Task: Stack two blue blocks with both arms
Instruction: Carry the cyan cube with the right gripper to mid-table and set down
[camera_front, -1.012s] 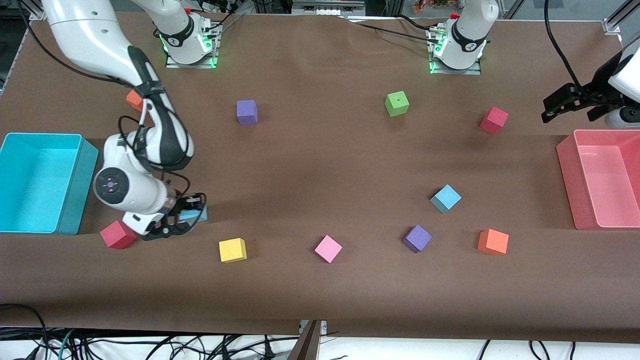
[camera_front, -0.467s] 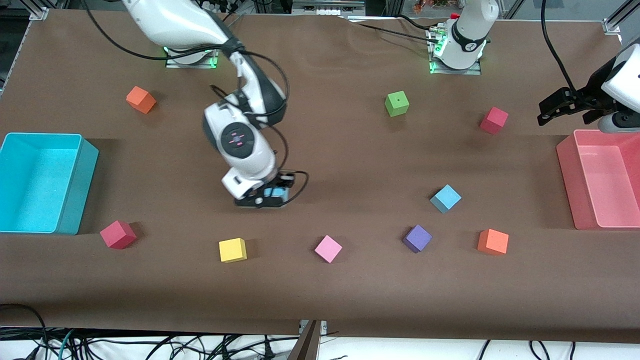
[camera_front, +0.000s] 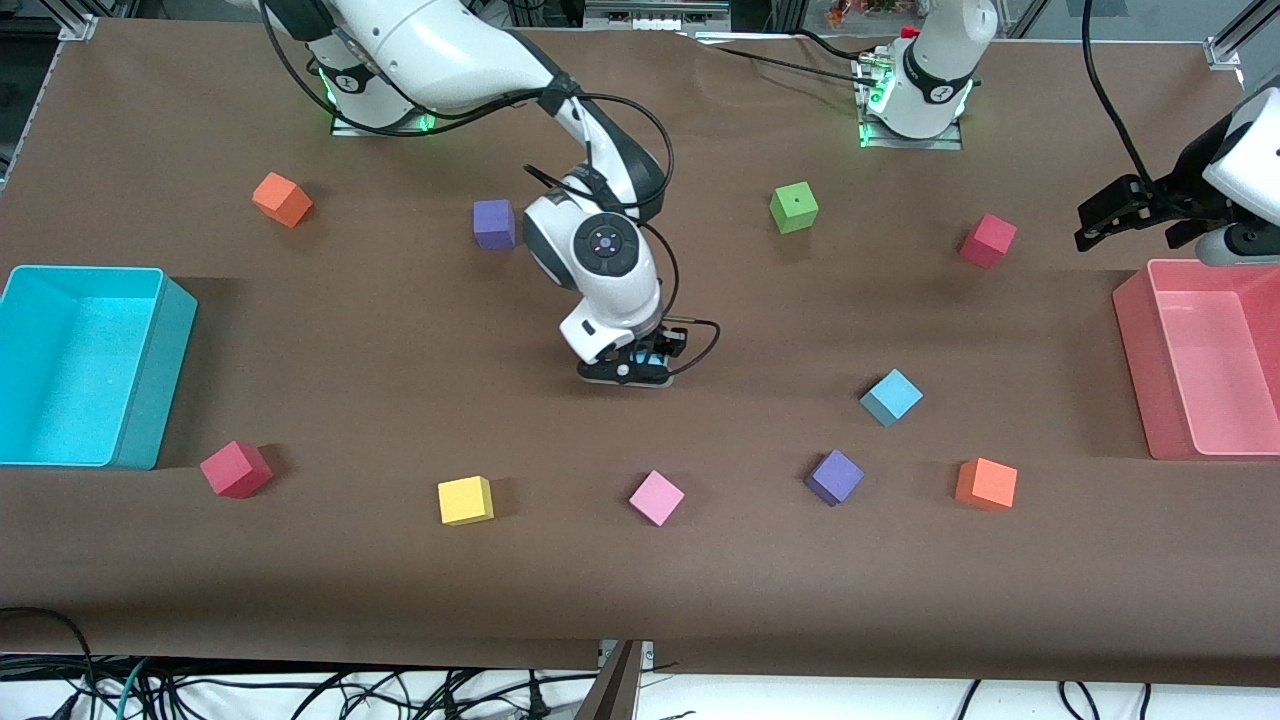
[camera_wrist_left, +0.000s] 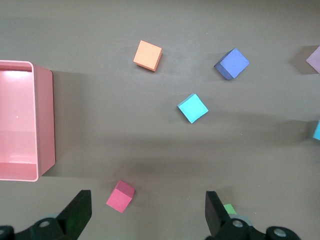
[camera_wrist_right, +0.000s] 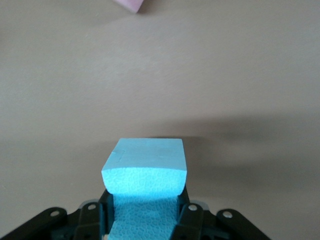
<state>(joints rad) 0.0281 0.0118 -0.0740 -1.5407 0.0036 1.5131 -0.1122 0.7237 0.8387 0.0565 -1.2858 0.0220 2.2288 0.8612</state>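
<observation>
Front view, catalogue of items.

1. Right gripper (camera_front: 632, 368): centre of frame, over bare counter (camera_front: 640, 590), clamped on the held blue block (camera_wrist_right: 145, 170). Right wrist view shows the foam bulging slightly between the fingers.
2. Resting blue block (camera_front: 891, 396): right of centre, sitting diamond-wise on the counter, apart from its neighbours; a purple cube (camera_front: 835, 476) and an orange cube (camera_front: 986, 483) lie lower in the frame. Also seen at centre of the left wrist view (camera_wrist_left: 193, 108).
3. Left gripper (camera_front: 1120, 205): upper right of frame, just above the pink bin (camera_front: 1135, 345), fingers spread wide, holding nothing; arm waiting.

Handling, judged: both blocks look like light, soft, matte foam, unlikely to slip. Grip on opposite flat faces with modest squeeze, and set down squarely, since a light cube tips easily.
</observation>
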